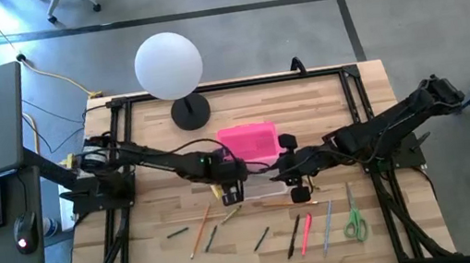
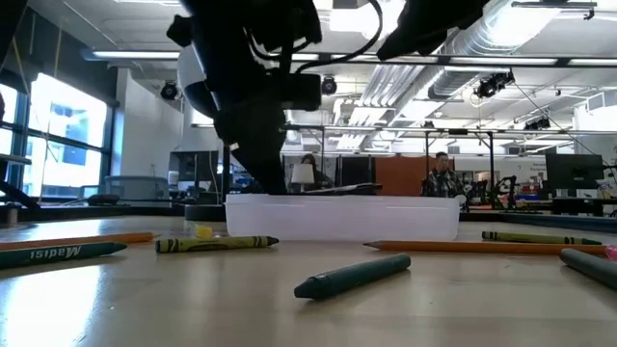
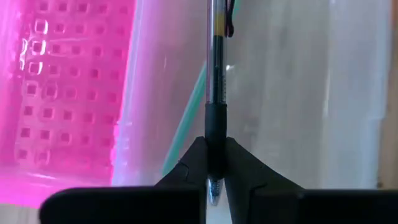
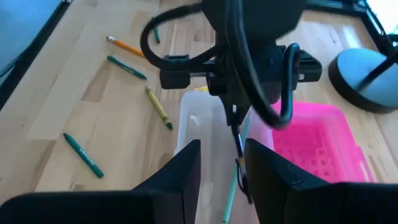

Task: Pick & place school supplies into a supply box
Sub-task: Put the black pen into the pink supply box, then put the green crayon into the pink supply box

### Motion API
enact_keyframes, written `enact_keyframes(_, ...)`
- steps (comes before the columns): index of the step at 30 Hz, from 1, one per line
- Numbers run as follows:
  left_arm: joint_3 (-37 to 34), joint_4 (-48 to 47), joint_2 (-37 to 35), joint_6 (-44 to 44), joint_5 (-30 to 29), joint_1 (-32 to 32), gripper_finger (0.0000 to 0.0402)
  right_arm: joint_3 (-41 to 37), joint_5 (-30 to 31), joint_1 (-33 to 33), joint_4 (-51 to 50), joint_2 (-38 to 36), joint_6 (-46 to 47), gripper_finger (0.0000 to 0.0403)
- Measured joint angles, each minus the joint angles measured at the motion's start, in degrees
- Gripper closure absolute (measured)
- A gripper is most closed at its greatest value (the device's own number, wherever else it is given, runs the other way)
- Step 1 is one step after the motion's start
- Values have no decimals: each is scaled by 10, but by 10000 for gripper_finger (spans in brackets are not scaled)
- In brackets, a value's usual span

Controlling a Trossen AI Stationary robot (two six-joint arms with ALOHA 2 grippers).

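Observation:
The supply box (image 1: 265,176) is clear plastic and stands mid-table, its pink lid (image 1: 249,141) hinged open on the far side. My left gripper (image 3: 216,168) hovers over the open box (image 4: 199,124), shut on a clear-barrelled pen (image 3: 216,68). A green pencil (image 3: 186,124) lies inside the box. My right gripper (image 4: 221,168) is open above the box's right end. More school supplies lie on the near table: green-handled scissors (image 1: 354,224), a red pen (image 1: 306,234) and an orange pencil (image 1: 201,232). My left gripper pinches the pen's black grip section (image 3: 216,127) between its two fingers, close to the writing tip. The fingers slant down from the table's left, and the pen sticks out nearly level from their tips, toward the table's right. The pen (image 4: 239,146) hangs clear over the box. My right gripper's fingers (image 4: 186,168) hang well above the box's end, not touching it.
A white globe lamp (image 1: 169,67) stands at the far edge behind the lid. Crayons (image 2: 352,275) and pencils (image 2: 463,247) are scattered across the near half of the table. Black frame rails (image 1: 360,94) border the tabletop. People show in the room behind.

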Motion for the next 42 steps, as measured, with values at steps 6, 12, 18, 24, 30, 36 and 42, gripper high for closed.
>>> enact_keyframes(6,2,9,5,55,50,3,300,0,4,0,-8,0,7,300)
enact_keyframes(12,2,16,5,64,49,3,268,0,23,0,-13,0,7,300)
enact_keyframes(18,21,-14,-2,59,62,3,251,0,22,0,-13,0,9,299)
enact_keyframes(24,119,-162,-3,69,91,3,250,0,22,0,-12,0,13,299)
enact_keyframes(30,228,-385,-6,46,91,3,250,0,22,0,-14,0,13,299)
enact_keyframes(36,287,-588,-30,-71,72,-22,250,0,21,0,-32,0,23,300)
enact_keyframes(42,246,-621,-121,-273,-66,-114,250,-3,21,0,-36,0,24,300)
